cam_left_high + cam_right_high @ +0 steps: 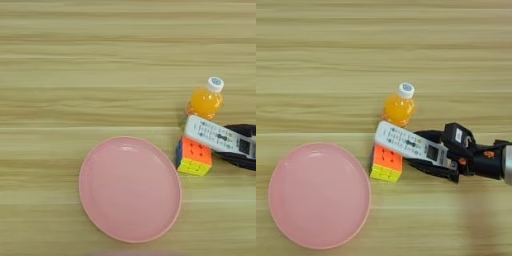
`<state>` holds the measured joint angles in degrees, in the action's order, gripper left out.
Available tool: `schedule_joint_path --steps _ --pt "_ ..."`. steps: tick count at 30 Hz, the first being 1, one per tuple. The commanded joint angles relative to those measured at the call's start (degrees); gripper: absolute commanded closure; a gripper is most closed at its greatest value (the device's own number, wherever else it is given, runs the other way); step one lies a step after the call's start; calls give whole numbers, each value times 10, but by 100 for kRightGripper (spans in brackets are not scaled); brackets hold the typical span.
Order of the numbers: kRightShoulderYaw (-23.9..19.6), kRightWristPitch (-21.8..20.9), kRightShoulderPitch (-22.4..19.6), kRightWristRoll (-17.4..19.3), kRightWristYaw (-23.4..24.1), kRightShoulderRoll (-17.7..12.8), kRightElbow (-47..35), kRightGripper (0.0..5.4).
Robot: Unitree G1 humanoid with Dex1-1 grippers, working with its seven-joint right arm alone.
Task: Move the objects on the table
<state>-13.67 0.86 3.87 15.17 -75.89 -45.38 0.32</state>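
A large round pink plate (130, 189) lies on the table (100, 65) at the front. To its right sits an orange-yellow-blue puzzle cube (387, 163). Behind the cube stands a small orange juice bottle (399, 107) with a white cap. A white remote control (411, 143) lies slanted between bottle and cube, its left end over the cube's top edge. My right gripper (417, 149) comes in from the right. It is shut on the remote, with one black finger (428, 134) behind it and the other in front.
My silver forearm (506, 165) enters at the right edge, level with the cube. Bare wood stretches across the far half and the left side of the table.
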Motion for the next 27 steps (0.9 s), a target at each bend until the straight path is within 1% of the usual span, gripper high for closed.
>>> schedule_joint_path --steps 1,5,7,9,11,17,21,27 --pt "-33 -24 -10 19 3 -38 -13 250" --pt "-39 -40 -3 22 -13 -39 9 250" --pt "-42 -48 8 29 -35 -42 18 250" --pt "-35 -83 23 23 -61 -44 38 250" --pt "-27 -109 32 15 -75 -44 46 250" --pt "-7 -161 51 7 -106 -44 57 250" --pt "8 -187 58 -6 -114 -45 70 250" --pt "42 -214 59 -39 -113 -48 92 250"
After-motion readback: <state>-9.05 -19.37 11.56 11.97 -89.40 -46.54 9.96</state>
